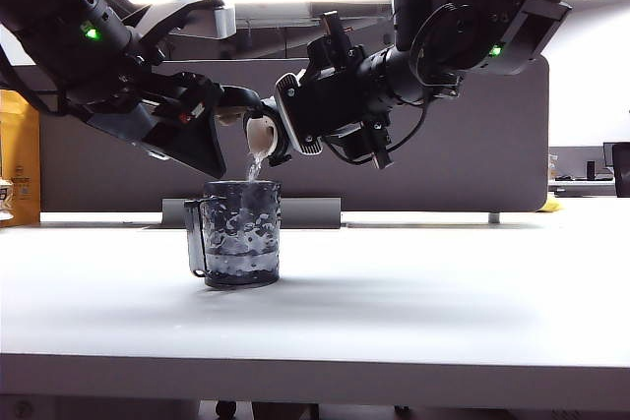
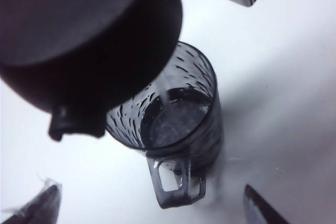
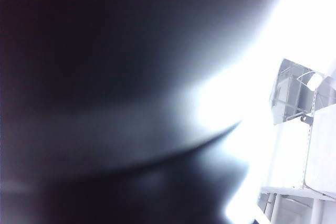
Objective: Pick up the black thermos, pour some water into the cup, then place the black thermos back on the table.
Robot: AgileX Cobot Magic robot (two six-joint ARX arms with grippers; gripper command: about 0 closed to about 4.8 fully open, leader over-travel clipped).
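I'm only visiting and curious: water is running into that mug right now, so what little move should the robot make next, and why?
Probably roll the right gripper back to tip the black thermos upright. Its spout hangs over the cup, a thin stream is falling, and water already stands inside. The open left gripper waits above the table.

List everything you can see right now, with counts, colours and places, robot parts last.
black thermos: one, black with pale spout, tipped over the cup, pouring a thin stream.
cup: one, dark bluish dimpled glass, upright on the table left of centre, partly filled.
table: one, white, bare foreground.
partition panel: one, grey, behind the table.
yellow object: one, far left edge; unclear what it is.
left claw: one, black, open, empty, hovering above the cup.
right claw: one, black, closed on the thermos, above the cup.
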